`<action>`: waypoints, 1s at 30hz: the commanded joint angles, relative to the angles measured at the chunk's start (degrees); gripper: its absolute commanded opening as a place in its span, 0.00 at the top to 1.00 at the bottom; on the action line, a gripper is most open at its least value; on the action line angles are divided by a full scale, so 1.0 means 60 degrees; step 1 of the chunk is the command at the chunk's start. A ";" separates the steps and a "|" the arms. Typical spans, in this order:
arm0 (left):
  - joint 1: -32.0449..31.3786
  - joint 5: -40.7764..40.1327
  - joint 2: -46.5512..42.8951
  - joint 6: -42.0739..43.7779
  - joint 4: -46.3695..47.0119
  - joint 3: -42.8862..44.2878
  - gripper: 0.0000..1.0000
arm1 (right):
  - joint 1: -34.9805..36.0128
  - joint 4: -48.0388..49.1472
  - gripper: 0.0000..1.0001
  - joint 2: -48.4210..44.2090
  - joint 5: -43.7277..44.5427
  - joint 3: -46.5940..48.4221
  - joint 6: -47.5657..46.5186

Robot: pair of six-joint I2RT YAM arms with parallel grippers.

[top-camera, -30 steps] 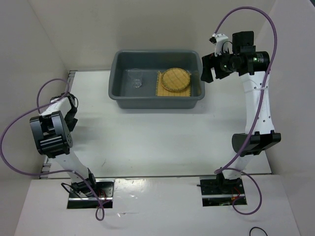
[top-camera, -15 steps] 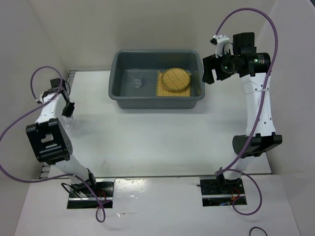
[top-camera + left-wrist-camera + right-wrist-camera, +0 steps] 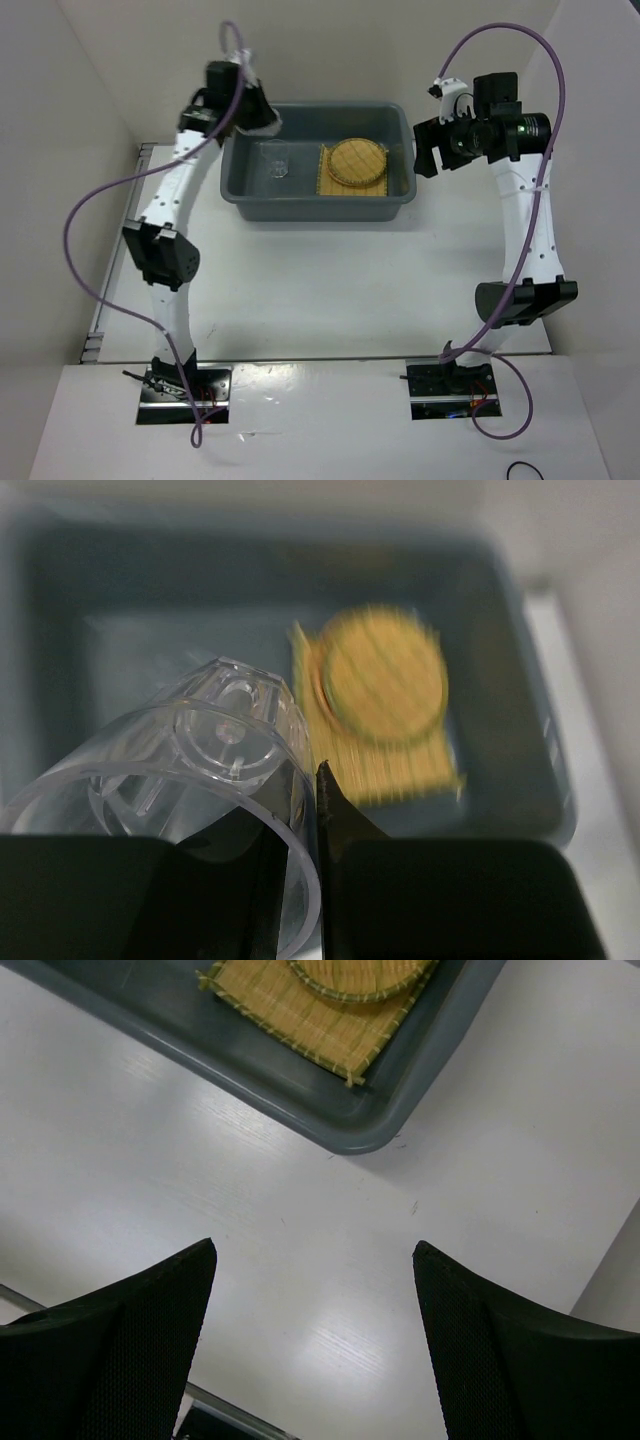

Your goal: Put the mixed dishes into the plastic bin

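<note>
Pinching the wall of a clear cup (image 3: pixel 200 750), the left gripper (image 3: pixel 292 830) is held over the bin's (image 3: pixel 315 212) left end, the cup's base pointed down at the floor beside the mat (image 3: pixel 395 775); the right gripper (image 3: pixel 312 1260) is spread, empty, outside the right end.

Two cups (image 3: pixel 200 750) (image 3: pixel 277 160) — one mat (image 3: pixel 328 186), one bin (image 3: pixel 318 212)

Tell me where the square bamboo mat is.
In the top view, the mat lies in the right half of the grey bin, under a round woven disc, right of a clear cup.
</note>
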 commanded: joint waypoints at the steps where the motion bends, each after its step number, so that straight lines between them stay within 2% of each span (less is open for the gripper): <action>1: -0.1200 -0.0267 0.0683 0.1935 -0.1730 0.0214 0.94 | 0.0064 0.0108 0.16 -0.0661 0.0170 -0.0358 -0.0021; 4: -0.1657 -0.1029 0.1181 0.2142 -0.2051 -0.0035 1.00 | 0.0064 0.0108 0.16 -0.1070 0.0258 -0.0798 -0.0021; 13: -0.1747 -0.2451 0.2309 0.2568 -0.2052 -0.0649 1.00 | 0.0064 0.0196 0.16 -0.1569 0.0551 -0.1430 -0.0021; 28: -0.1439 -0.2744 0.3526 0.2422 -0.1657 -0.0474 0.99 | 0.0064 0.0284 0.16 -0.1964 0.0551 -0.1956 -0.0021; 30: -0.1351 -0.2745 0.3526 0.2421 -0.1657 -0.0358 0.96 | 0.0064 0.0284 0.16 -0.2081 0.0652 -0.2089 -0.0021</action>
